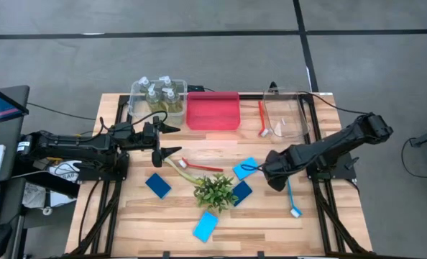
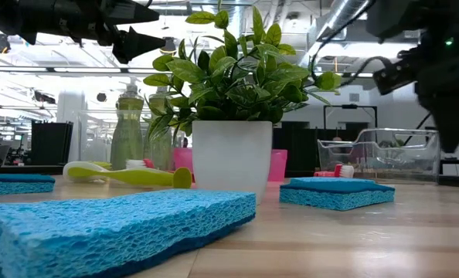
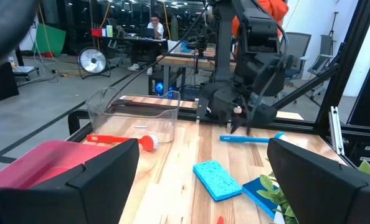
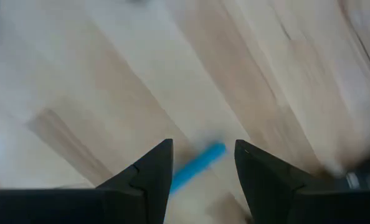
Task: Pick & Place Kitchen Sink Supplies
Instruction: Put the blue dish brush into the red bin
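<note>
We see bare wood near the table's (image 1: 271,226) right edge; right gripper (image 1: 277,180) angled down, jaws part-open astride blue brush (image 1: 291,198), grip unclear; left gripper (image 1: 172,140) wide open, empty

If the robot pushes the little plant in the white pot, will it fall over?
Maybe. The plant is bushy and stands taller than its narrow white pot, so a push up high would probably tip it. A low push would more likely slide it on the smooth wooden table.

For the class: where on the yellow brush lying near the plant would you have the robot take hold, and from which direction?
Probably grip the yellow brush mid-handle, coming straight down from above. It lies flat on the table, and its handle is thin, so the fingers can straddle it crosswise. The open left claw hovers nearest. Stay clear of the red brush alongside.
</note>
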`<state>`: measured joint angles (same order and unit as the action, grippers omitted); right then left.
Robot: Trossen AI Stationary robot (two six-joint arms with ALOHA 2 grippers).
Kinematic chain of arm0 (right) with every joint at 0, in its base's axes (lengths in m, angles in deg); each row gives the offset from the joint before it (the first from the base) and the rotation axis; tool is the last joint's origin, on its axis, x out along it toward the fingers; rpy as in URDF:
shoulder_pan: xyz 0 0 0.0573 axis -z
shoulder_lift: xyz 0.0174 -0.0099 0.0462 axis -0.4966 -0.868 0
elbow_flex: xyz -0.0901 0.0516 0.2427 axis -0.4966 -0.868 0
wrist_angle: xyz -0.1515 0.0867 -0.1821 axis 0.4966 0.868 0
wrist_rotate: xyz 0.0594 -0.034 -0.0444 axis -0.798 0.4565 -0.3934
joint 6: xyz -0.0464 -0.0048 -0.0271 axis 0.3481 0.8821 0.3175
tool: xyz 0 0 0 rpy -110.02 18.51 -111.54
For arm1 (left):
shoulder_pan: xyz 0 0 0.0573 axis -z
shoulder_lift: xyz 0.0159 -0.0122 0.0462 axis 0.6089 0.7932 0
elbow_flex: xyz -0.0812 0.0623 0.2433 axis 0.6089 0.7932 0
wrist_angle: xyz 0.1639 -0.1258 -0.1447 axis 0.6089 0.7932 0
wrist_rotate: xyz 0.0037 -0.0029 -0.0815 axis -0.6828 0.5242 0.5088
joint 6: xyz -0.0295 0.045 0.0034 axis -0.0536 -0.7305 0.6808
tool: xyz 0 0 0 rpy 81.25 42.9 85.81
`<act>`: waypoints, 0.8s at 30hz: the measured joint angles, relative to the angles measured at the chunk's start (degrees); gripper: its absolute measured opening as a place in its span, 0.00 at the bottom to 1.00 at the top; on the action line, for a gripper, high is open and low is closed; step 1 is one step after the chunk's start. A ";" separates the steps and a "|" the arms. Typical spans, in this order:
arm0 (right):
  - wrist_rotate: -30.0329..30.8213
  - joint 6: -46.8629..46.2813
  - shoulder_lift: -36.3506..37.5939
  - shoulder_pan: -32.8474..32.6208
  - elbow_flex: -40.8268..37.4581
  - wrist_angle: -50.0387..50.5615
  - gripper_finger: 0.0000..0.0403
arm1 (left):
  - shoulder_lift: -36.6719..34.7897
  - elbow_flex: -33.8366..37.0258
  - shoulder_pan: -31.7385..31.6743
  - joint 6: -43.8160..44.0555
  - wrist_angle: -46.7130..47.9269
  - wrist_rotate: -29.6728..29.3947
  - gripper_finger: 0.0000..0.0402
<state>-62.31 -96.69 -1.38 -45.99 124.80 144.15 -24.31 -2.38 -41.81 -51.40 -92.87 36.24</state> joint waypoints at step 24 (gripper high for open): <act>-1.41 -22.07 0.02 -7.40 -9.39 -8.50 0.41 | 0.00 0.00 0.00 0.02 0.01 0.00 0.89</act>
<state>-63.72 -118.77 -1.36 -53.39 115.41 135.65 -24.31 -2.38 -41.81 -51.38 -92.86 36.24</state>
